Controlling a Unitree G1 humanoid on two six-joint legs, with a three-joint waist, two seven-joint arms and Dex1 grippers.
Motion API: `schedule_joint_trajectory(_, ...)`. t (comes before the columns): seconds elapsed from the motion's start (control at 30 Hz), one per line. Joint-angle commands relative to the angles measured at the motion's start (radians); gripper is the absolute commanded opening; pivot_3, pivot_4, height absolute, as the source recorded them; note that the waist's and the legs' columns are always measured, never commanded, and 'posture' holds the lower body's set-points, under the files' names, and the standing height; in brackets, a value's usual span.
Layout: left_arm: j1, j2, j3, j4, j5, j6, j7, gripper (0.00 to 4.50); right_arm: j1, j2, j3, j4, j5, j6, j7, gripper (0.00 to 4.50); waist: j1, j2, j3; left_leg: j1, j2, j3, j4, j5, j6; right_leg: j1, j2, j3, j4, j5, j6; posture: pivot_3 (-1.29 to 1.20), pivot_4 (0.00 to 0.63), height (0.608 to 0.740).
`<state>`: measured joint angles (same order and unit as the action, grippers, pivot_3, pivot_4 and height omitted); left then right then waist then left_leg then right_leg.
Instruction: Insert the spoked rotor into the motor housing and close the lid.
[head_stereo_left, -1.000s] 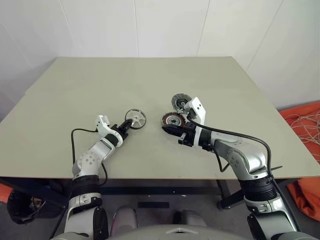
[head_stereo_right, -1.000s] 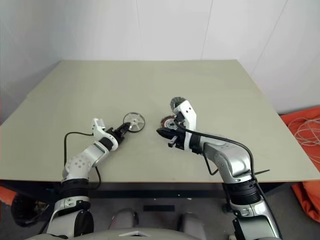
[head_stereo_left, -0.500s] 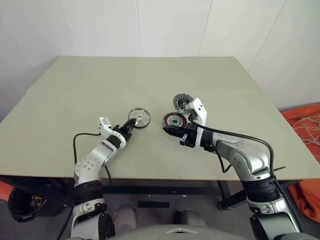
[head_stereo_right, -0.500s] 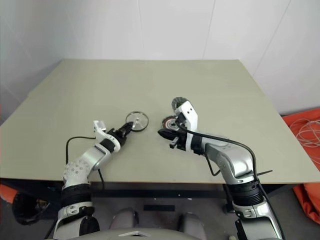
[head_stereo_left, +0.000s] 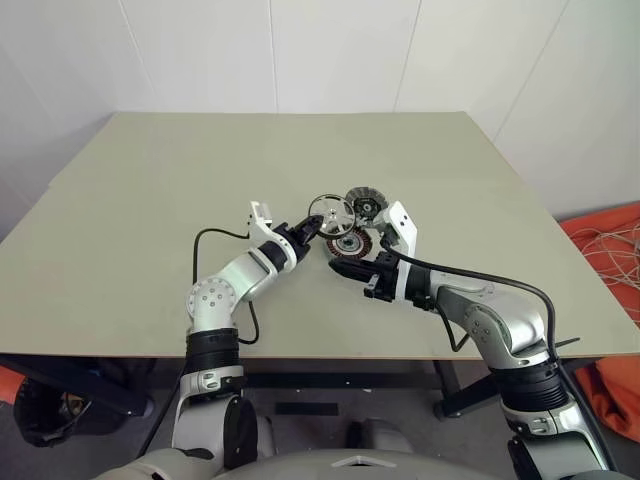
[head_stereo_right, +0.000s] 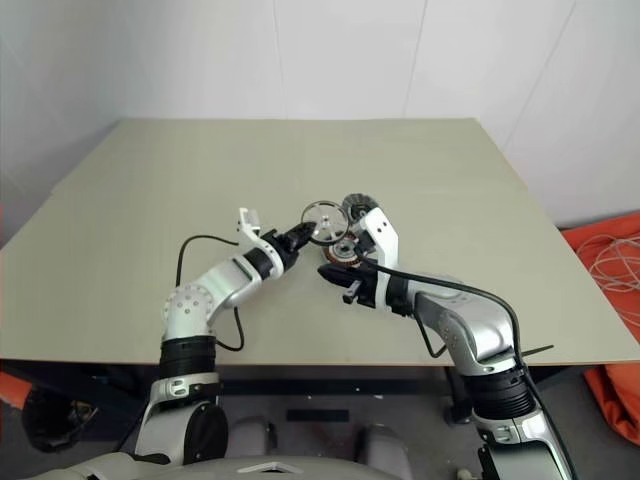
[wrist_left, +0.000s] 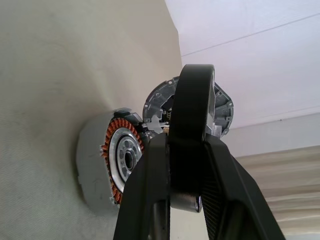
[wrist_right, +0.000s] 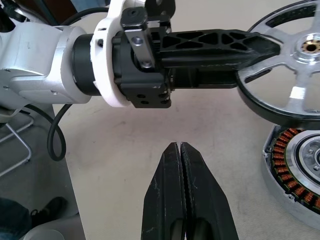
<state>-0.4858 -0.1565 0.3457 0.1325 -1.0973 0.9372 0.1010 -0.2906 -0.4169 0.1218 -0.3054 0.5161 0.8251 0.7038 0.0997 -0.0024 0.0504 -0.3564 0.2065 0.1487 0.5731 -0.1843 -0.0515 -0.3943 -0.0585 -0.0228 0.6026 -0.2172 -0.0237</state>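
My left gripper (head_stereo_left: 309, 228) is shut on the dark rim of the spoked rotor (head_stereo_left: 331, 212), a shiny silver disc held tilted in the air just above the motor housing (head_stereo_left: 350, 243). The housing lies on the table with its copper windings (wrist_right: 287, 150) facing up. Its grey lid (head_stereo_left: 362, 204) stands open at the far edge. In the left wrist view the rotor (wrist_left: 192, 110) shows edge-on between the fingers, with the housing (wrist_left: 117, 155) and the lid (wrist_left: 222, 107) beyond it. My right gripper (wrist_right: 179, 147) is shut with nothing in it, resting close beside the housing's near side.
The grey-green table (head_stereo_left: 150, 200) stretches wide to the left and back. A black cable (head_stereo_left: 215, 240) loops from my left wrist. An orange cloth with white cords (head_stereo_left: 610, 250) lies on the floor past the table's right edge.
My left gripper has lifted the rotor and carried it to the right, from the table left of the housing to just above it. The right gripper has stayed put.
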Motion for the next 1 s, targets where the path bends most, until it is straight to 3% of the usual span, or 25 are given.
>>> schedule_joint_trajectory(0.03,-0.033,-0.016,-0.020,0.034,0.005,0.000,-0.009,0.45,0.001,-0.001,-0.019,-0.063,0.029,0.003,-0.008,0.00,0.001,0.000,0.000,-0.001,0.000,0.000,0.000,0.000,0.000,0.000,0.000,0.000,0.000,0.000,0.000,0.00,0.000,0.740)
schedule_joint_trajectory(1.0,-0.141,-0.066,-0.044,0.229,0.079,-0.037,-0.087,0.45,0.012,0.000,-0.020,-0.089,0.056,0.007,-0.056,0.00,0.004,0.000,0.000,-0.002,0.000,-0.001,0.001,0.000,0.000,0.000,-0.001,-0.001,0.000,0.000,0.000,0.00,0.000,0.740)
